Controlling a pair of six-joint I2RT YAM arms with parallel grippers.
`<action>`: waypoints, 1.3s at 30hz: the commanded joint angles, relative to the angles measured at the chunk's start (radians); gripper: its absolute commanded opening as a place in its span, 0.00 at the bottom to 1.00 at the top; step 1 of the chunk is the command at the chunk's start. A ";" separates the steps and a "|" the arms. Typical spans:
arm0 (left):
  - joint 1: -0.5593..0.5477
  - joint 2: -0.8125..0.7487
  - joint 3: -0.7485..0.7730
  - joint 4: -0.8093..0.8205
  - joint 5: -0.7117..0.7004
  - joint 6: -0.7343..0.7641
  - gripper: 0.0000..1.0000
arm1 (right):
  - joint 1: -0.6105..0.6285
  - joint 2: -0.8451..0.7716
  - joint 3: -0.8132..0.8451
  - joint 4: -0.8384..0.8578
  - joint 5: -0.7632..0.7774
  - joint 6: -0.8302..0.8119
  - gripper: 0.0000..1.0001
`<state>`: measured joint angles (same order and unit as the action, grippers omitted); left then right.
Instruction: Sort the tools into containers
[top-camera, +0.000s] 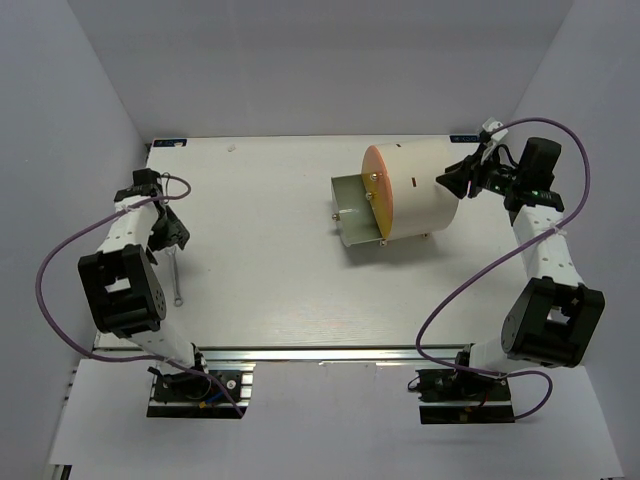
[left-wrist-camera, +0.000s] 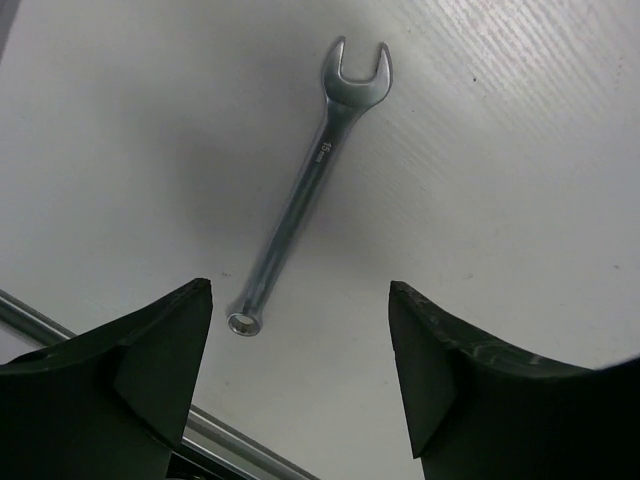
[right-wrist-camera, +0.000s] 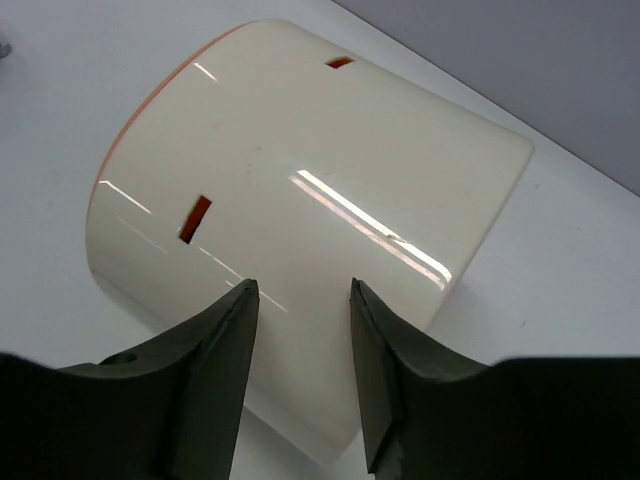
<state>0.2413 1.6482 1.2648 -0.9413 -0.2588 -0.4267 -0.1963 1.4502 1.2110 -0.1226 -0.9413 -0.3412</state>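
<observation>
The wrench (top-camera: 176, 278) lies flat on the white table (top-camera: 260, 290) at the left of the overhead view, just below the left gripper (top-camera: 172, 240) and close to that arm. In the left wrist view it runs on a slant through the middle of the frame, its open-ended head at the upper right and its ring end at the lower left, just inside the tip of the left-hand finger (left-wrist-camera: 150, 360). That gripper's two dark fingers stand wide apart at the bottom corners of the frame, holding nothing; they are clear of the table. The white drum (top-camera: 420, 190) lies on its side right of centre in the upper half of the overhead view, its orange face (top-camera: 378, 192) turned to the left. A pale grey-green drawer (top-camera: 352, 208) is pulled out from that face toward the left, open at the top. The right gripper (top-camera: 447, 180) sits at the right end of the drum. In the right wrist view its fingers (right-wrist-camera: 225, 350) are parted with a narrow gap, grasping nothing, the drum's glossy curved side showing between and above them; two small orange slots (right-wrist-camera: 195, 218) mark that side. Whether the fingers touch the drum cannot be told.
</observation>
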 joint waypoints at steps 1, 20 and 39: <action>-0.004 0.051 -0.016 0.030 -0.022 0.103 0.81 | -0.005 -0.028 -0.016 -0.034 -0.108 -0.036 0.49; 0.038 0.148 -0.267 0.236 0.148 0.241 0.45 | -0.034 -0.051 -0.015 -0.052 -0.106 -0.013 0.54; 0.053 0.210 -0.352 0.363 0.287 0.195 0.06 | -0.075 -0.065 -0.010 -0.023 -0.134 0.070 0.55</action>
<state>0.3103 1.7378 1.0172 -0.6682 0.0093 -0.1959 -0.2638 1.4254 1.1946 -0.1772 -1.0508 -0.2928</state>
